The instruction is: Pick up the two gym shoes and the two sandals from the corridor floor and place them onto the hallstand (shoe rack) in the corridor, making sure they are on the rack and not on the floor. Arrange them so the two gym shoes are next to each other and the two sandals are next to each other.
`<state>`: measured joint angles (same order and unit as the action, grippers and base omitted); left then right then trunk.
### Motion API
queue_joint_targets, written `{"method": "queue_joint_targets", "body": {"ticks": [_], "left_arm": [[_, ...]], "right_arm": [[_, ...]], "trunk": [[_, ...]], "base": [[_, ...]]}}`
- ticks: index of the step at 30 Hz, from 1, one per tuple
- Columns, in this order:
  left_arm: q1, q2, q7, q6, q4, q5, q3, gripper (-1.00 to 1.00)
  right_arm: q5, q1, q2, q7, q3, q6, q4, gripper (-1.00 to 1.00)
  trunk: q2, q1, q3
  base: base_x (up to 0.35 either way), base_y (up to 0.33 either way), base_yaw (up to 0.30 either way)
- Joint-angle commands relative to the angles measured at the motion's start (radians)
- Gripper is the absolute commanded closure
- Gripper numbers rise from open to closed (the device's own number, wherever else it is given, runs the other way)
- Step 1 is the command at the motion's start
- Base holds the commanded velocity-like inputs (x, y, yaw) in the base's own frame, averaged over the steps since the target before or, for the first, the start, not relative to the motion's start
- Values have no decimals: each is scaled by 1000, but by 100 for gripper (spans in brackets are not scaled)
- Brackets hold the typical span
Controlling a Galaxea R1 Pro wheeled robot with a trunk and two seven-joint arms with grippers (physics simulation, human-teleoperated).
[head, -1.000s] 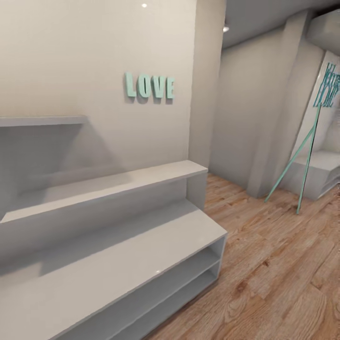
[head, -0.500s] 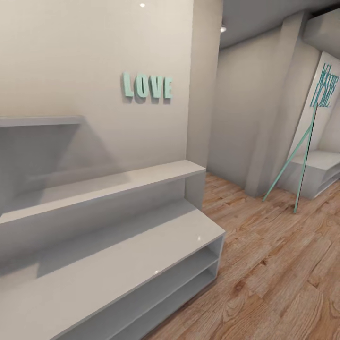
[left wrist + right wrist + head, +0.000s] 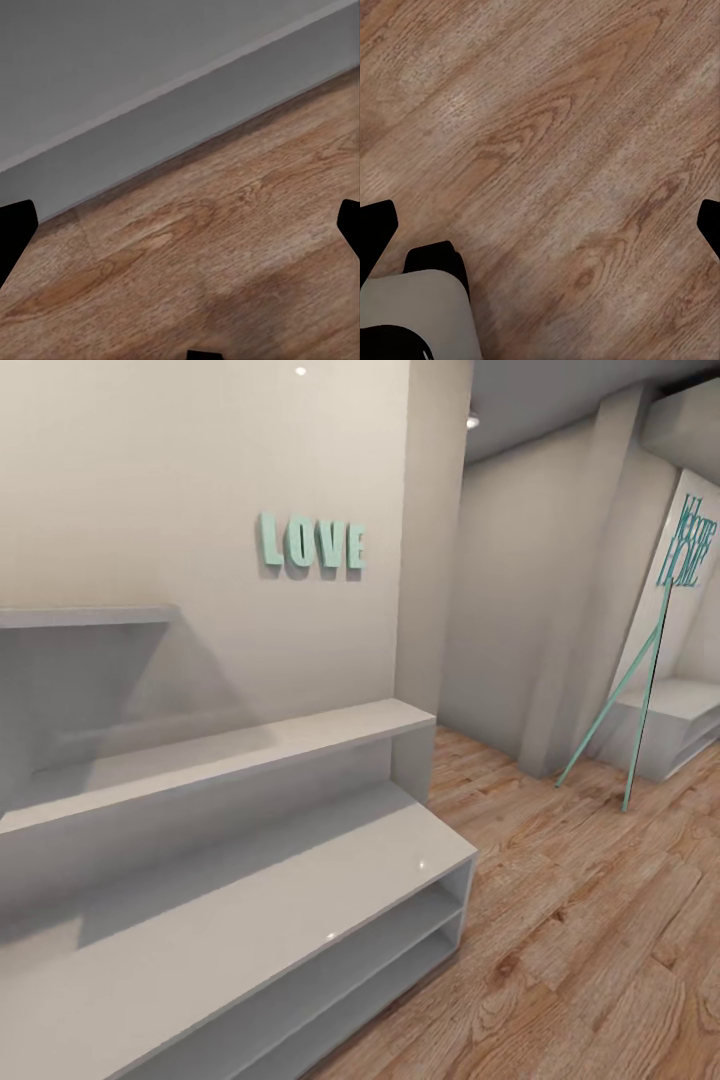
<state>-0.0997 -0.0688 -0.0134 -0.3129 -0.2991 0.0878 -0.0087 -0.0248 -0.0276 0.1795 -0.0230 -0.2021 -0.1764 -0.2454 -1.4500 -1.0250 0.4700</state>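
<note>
Here, hallstand (image 3: pixel 300 900): seen in the head view at lower left, against the wall, its flat top bare and two long open compartments below.
Corridor floor (image 3: pixel 580 920): wood planks stretching to the right of the hallstand.
Wall: teal LOVE letters (image 3: pixel 312 543) mounted above a floating shelf (image 3: pixel 90 616).
Left gripper (image 3: pixel 180 225): fingertips spread wide at the frame edges over floor beside a grey baseboard (image 3: pixel 187 124); nothing held.
Right gripper (image 3: pixel 540 225): fingertips likewise wide apart over bare planks; nothing held.
</note>
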Motion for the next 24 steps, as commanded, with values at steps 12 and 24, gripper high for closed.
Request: {"method": "queue_joint_targets", "body": {"ticks": [12,24], "left_arm": [[0,2,-2,0,0,0,1,-100],[0,4,-3,0,0,0,0,-100]], "right_arm": [[-1,0,0,0,0,0,0,-100],[0,0,0,0,0,0,0,-100]], "trunk": [[0,0,0],[0,0,0]], "base": [[0,0,-1],[0,0,0]]}}
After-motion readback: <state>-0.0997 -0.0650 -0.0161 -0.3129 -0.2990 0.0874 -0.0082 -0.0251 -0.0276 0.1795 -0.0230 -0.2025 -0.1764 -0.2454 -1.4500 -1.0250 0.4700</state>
